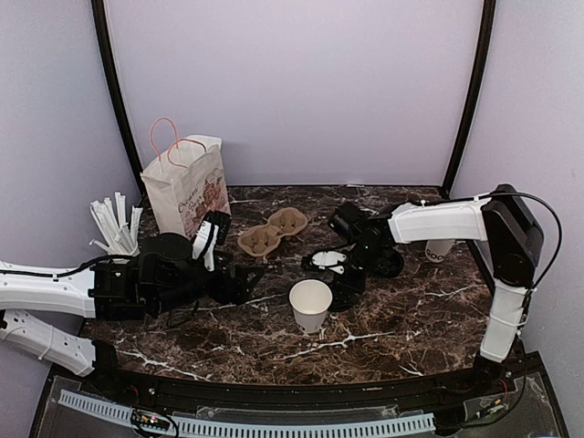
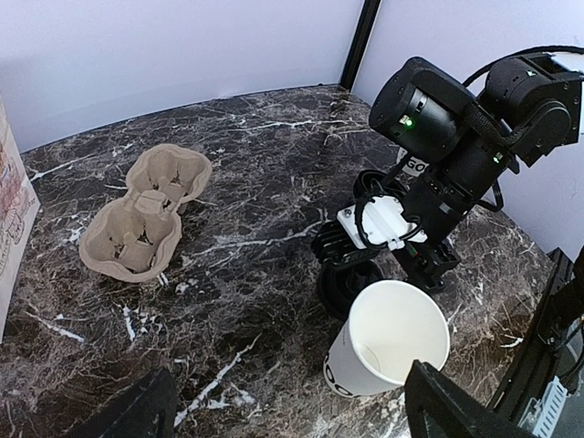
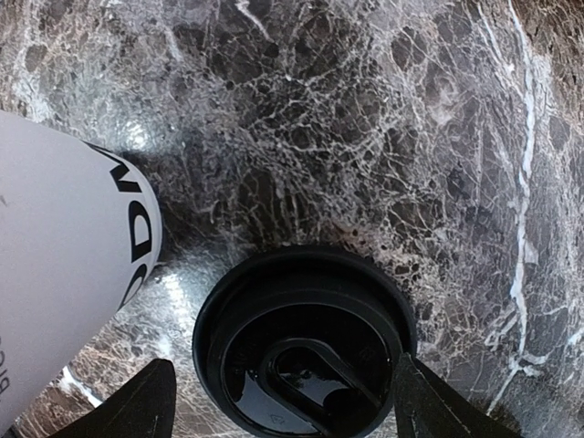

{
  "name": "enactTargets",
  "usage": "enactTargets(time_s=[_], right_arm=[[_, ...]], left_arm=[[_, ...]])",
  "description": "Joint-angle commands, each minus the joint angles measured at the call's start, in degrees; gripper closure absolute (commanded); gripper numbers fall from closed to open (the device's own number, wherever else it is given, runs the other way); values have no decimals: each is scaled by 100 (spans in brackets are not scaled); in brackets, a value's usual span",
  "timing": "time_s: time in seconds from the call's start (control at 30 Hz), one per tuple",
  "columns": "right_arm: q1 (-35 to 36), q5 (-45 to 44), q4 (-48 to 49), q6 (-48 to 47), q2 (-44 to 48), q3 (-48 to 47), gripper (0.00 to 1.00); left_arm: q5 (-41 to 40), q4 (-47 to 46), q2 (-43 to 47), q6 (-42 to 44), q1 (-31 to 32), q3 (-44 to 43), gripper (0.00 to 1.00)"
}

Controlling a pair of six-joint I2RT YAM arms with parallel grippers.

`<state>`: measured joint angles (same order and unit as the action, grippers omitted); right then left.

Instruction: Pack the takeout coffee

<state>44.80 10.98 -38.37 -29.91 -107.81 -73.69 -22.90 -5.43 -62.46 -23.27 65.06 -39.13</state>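
Note:
The white paper cup stands open-topped with no lid on it, at the table's middle front; it also shows in the left wrist view and the right wrist view. Its black round lid lies right side up on the marble just behind the cup. My right gripper is open, low over the lid with a finger on each side of it. My left gripper is open and empty, left of the cup. The paper bag stands at the back left.
A brown pulp cup carrier lies behind the grippers. A white cup of wrapped straws stands at the far left. Another white cup stands behind my right arm. Purple walls enclose the table.

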Motion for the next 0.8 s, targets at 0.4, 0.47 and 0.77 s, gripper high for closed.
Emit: enactTargets(time_s=[0.4, 0.47, 0.77], right_arm=[[196, -752, 198, 73, -88, 54, 20], [196, -830, 213, 67, 16, 53, 20], [196, -910, 207, 46, 144, 12, 18]], left_arm=[[31, -101, 129, -55, -28, 143, 11], [31, -99, 155, -43, -28, 159, 11], [19, -127, 199, -2, -28, 197, 11]])
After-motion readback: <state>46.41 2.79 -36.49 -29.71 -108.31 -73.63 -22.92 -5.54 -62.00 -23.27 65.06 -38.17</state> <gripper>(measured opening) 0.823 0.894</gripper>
